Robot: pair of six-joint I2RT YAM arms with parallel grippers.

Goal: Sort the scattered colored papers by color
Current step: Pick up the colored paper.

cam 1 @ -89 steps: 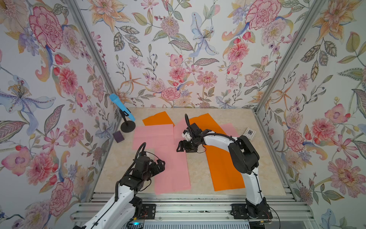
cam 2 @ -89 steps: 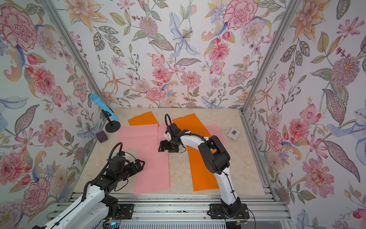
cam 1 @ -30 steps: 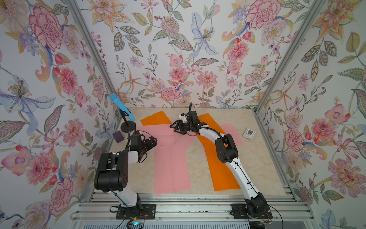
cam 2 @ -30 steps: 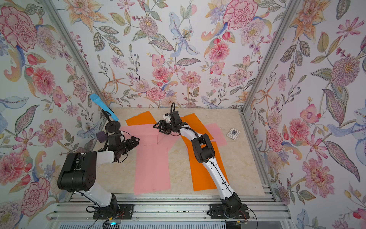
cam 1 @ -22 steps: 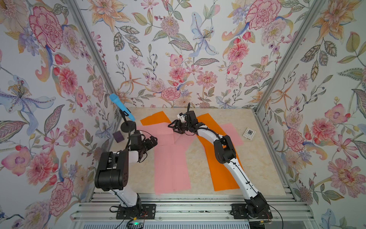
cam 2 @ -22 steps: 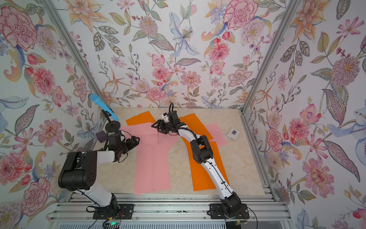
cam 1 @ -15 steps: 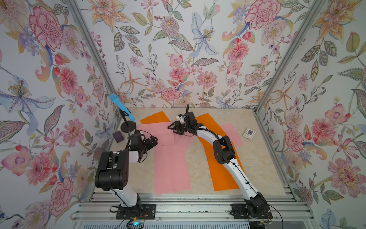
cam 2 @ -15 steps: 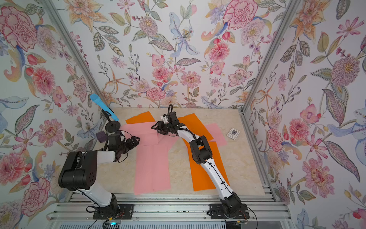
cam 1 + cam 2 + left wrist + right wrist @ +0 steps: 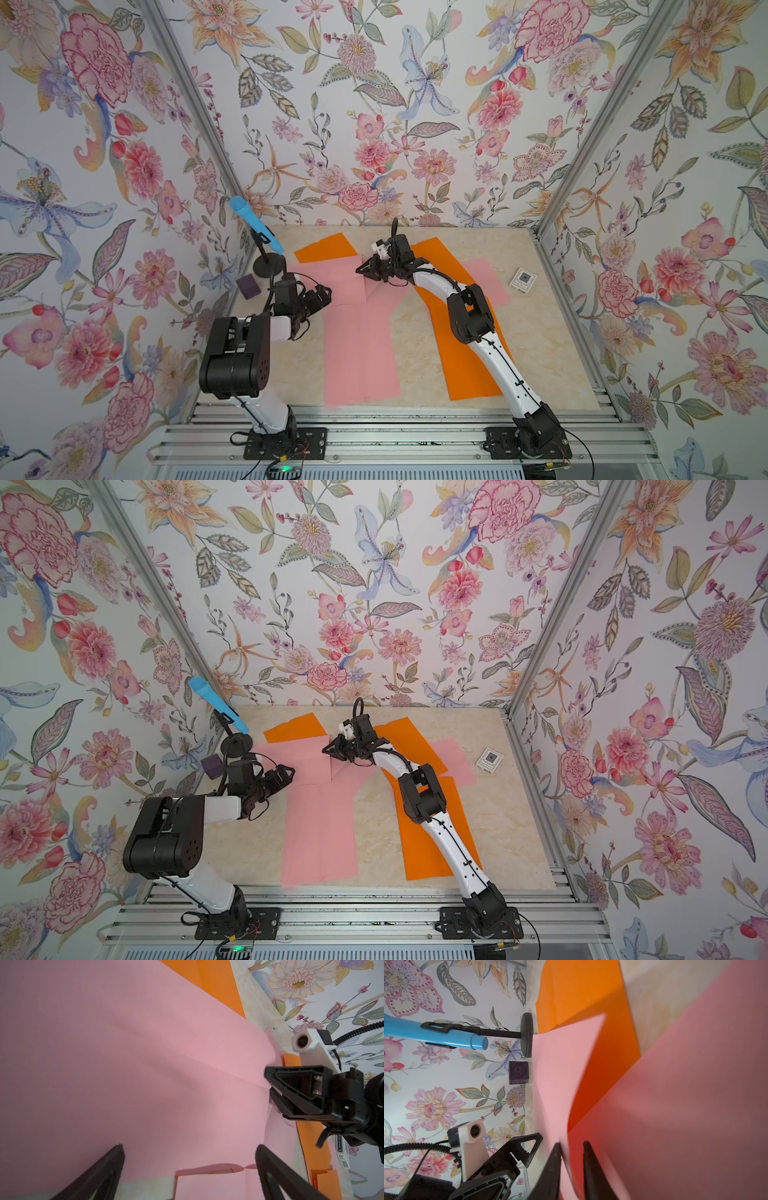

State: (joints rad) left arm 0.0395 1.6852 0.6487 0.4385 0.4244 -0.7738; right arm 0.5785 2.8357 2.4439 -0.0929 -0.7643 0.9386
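Note:
Colored papers lie on the marble table (image 9: 540, 353). A pink sheet (image 9: 328, 284) sits at the back left, overlapping a small orange sheet (image 9: 324, 249). A long pink sheet (image 9: 361, 361) reaches the front, a long orange sheet (image 9: 465, 365) runs under my right arm, and another pink sheet (image 9: 492, 282) lies beyond it. My right gripper (image 9: 360, 270) (image 9: 571, 1143) is closing on the back-left pink sheet's (image 9: 560, 1064) right edge, which curls upward. My left gripper (image 9: 322, 297) (image 9: 189, 1146) hangs open over that pink sheet's (image 9: 145, 1064) near-left part.
A blue microphone (image 9: 255, 224) on a black stand and a purple block (image 9: 248, 286) stand at the left wall. A white printed card (image 9: 523, 280) lies at the back right. Flowered walls close in the table on three sides.
My right gripper moved back and a little left to the pink sheet's right edge and its jaws narrowed onto it, lifting the edge. My left arm, which swung to the back left earlier, has held still over the last second.

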